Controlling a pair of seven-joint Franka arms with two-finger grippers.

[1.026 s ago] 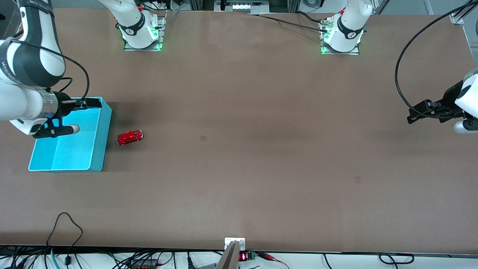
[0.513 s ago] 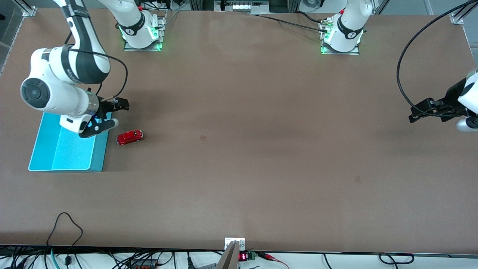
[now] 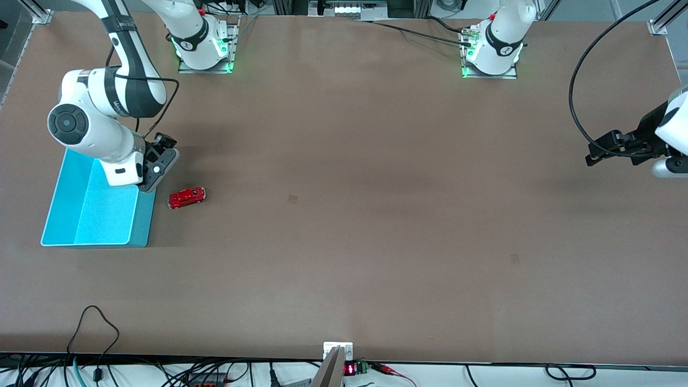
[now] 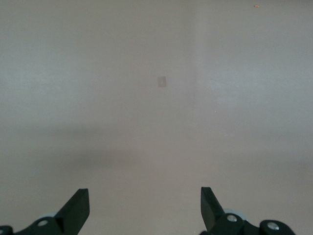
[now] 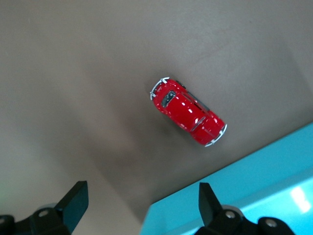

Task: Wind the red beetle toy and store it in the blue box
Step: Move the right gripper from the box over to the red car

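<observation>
The red beetle toy [image 3: 186,197] [image 5: 188,111] stands on its wheels on the brown table, close beside the blue box [image 3: 91,217] [image 5: 254,186], on the side toward the left arm's end. My right gripper [image 3: 159,162] [image 5: 142,203] hangs open over the box's corner farthest from the front camera on the toy's side, with nothing between its fingers. The toy is apart from it, untouched. My left gripper [image 3: 597,150] [image 4: 145,205] waits open and empty over bare table at the left arm's end.
Two small square marks [image 3: 292,199] [image 3: 515,258] show on the tabletop. A black cable [image 3: 578,80] loops over the table by the left arm. Loose cables [image 3: 94,328] and a small mount [image 3: 337,352] lie along the edge nearest the front camera.
My right arm has swung from over the box's interior to its toy-side corner, and the hand has turned to point downward. The left gripper has barely shifted. The toy has not moved.
</observation>
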